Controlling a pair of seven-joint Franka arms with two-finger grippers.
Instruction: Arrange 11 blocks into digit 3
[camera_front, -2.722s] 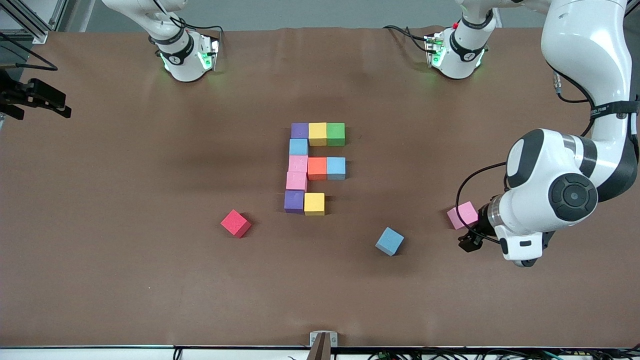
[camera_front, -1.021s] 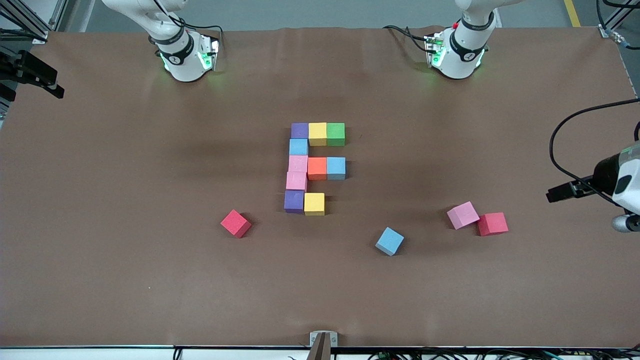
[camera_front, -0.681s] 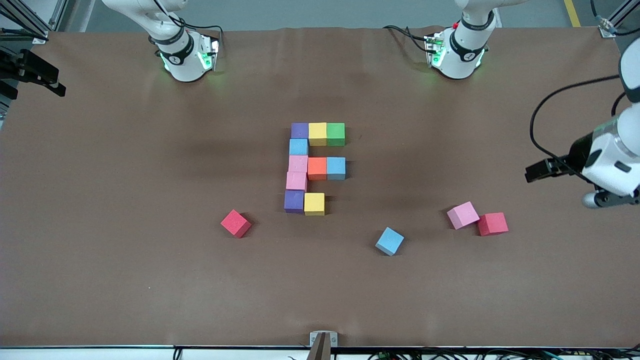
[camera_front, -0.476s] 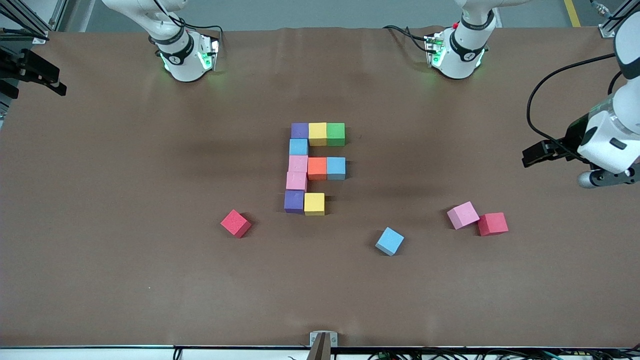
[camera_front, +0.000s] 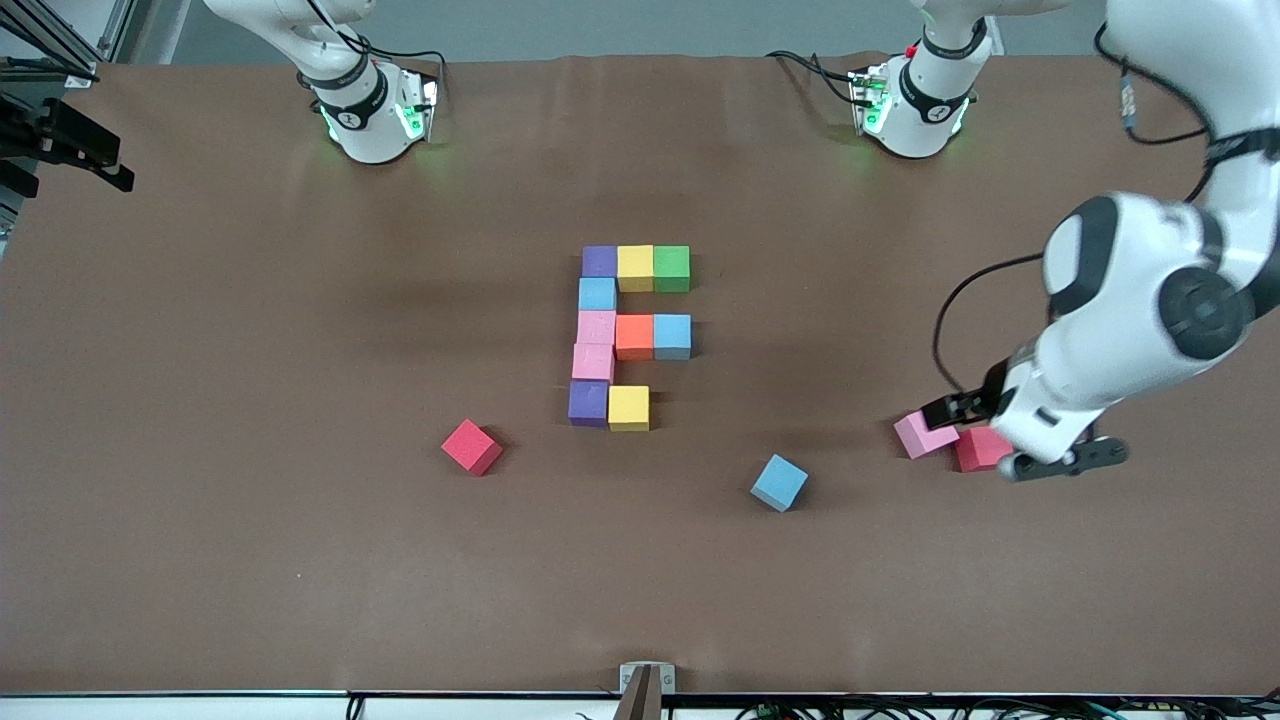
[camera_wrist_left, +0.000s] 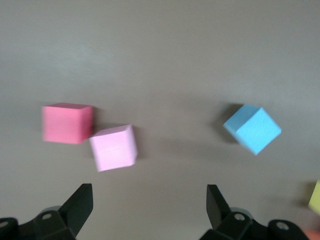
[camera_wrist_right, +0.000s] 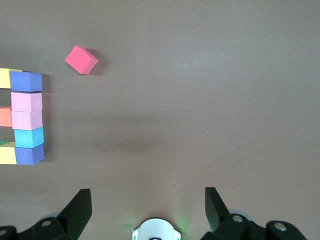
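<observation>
Now left tool (camera_wrist_left: 147, 210) above loose pink block (camera_wrist_left: 113, 147).

Even overhead light, soft shadows beside blocks (camera_front: 630, 335). Mild sheen on table (camera_front: 300, 560). Left wrist view motion-blurred; others sharp.

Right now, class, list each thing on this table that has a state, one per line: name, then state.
block figure: ten blocks joined, one place not yet filled
loose light blue block: alone, turned askew
loose pink block: touching a red cube
other red cube: alone, askew
left gripper: open, over the loose pink block
right gripper: open, waiting
</observation>
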